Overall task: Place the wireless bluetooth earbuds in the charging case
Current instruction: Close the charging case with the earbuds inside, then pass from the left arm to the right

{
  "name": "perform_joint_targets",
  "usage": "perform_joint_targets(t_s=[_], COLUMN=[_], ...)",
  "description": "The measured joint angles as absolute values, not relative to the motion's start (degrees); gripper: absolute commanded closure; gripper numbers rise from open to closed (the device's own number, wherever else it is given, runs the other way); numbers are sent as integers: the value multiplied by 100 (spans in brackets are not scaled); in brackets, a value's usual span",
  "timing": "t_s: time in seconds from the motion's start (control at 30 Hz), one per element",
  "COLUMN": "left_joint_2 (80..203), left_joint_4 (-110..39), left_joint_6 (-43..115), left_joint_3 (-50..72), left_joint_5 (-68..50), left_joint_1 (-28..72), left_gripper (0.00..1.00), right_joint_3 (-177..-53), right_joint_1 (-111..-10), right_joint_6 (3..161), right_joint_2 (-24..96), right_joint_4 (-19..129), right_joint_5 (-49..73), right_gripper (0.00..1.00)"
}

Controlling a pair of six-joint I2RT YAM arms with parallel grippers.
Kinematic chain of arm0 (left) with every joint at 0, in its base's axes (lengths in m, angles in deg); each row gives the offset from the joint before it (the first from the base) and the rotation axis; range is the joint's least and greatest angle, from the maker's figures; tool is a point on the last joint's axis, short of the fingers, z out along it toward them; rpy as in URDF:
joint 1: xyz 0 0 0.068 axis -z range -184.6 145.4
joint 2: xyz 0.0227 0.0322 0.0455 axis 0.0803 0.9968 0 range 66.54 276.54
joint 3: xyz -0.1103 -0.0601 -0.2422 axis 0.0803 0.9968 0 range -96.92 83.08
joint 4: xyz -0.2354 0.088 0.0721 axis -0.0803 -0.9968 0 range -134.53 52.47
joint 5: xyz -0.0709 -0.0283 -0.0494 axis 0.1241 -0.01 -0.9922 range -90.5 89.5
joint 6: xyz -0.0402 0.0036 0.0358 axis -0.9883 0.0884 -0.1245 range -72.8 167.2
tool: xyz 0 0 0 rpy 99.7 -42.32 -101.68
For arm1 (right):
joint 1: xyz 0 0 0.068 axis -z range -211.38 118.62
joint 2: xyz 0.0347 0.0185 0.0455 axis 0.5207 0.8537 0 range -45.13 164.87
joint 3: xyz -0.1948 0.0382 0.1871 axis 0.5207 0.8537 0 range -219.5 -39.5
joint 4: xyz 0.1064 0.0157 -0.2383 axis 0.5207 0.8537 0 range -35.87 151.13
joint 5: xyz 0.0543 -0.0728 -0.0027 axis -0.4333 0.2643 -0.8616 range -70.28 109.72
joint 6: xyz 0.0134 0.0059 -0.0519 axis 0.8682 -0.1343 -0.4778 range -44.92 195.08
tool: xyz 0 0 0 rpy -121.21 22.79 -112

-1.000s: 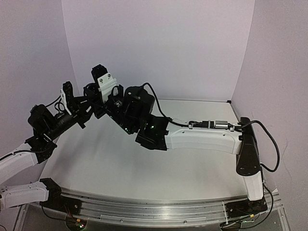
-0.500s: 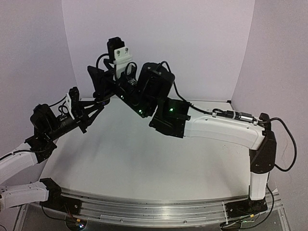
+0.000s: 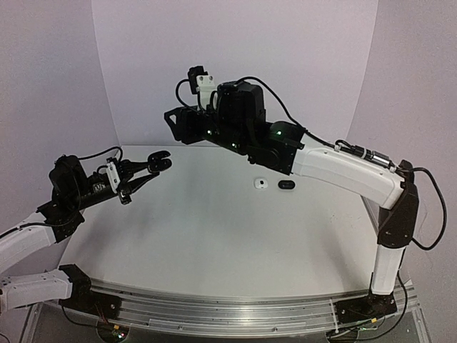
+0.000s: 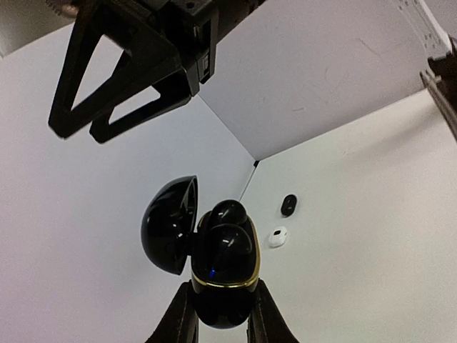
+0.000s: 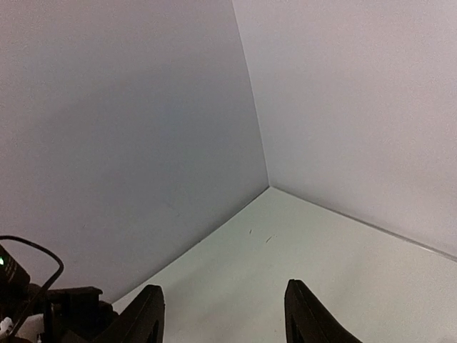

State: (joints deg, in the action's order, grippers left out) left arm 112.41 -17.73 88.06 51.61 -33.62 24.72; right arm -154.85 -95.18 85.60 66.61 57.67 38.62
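Black object [image 3: 285,185] beside white object [image 3: 261,184], right arm [image 3: 343,171] aloft nearby

Near half of worktop [image 3: 214,243] bare: open lane from both bases toward white object [image 3: 261,184] and black object [image 3: 285,185], lying near each other, not touching. Right arm [image 3: 335,166] spans above and just behind them, crowding entry from overhead. Left pincer [image 3: 152,166], gripping open charging case [image 3: 163,159], hangs well left of both. Back wall [image 3: 235,64] closes far edge.

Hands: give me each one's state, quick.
Left hand: closed on the black charging case, lid open.
Right hand: open, holding nothing.
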Motion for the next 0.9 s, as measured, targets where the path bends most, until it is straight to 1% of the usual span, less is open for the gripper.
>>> perform_joint_targets(t_s=[0.27,0.37,0.5,0.7,0.77,0.9], left_joint_2=[11201,11154,11134,11140,11206,11492], left_joint_4=[-1763,-1809,-1807,-1863,-2026,-2365], left_joint_6=[11233,11763,12041,11729,11268,9620], left_joint_3=[5428,5545,5549,5518,5393,4881], left_joint_5=[-3269,-3250,-3214,-3180,-3191,-3377], left_joint_1=[2472,2472,2472,2472,2472,2469], left_gripper=[100,100,100,100,100,100], right_joint_3=[-15227,-15197,-15187,-15078,-15074,-15031], right_joint_1=[-9580,-9580,-9569,-9563,-9535,-9380], right_joint_6=[8716,8720,8718,8734,8734,8779], right_joint_2=[6662,6662,6662,6662,6661,6573], right_joint_4=[6159,6198,6200,6240,6253,6259], right_joint_5=[3747,3701,3575,3392,3310,2952], right_gripper=[41,41,41,34,31,21])
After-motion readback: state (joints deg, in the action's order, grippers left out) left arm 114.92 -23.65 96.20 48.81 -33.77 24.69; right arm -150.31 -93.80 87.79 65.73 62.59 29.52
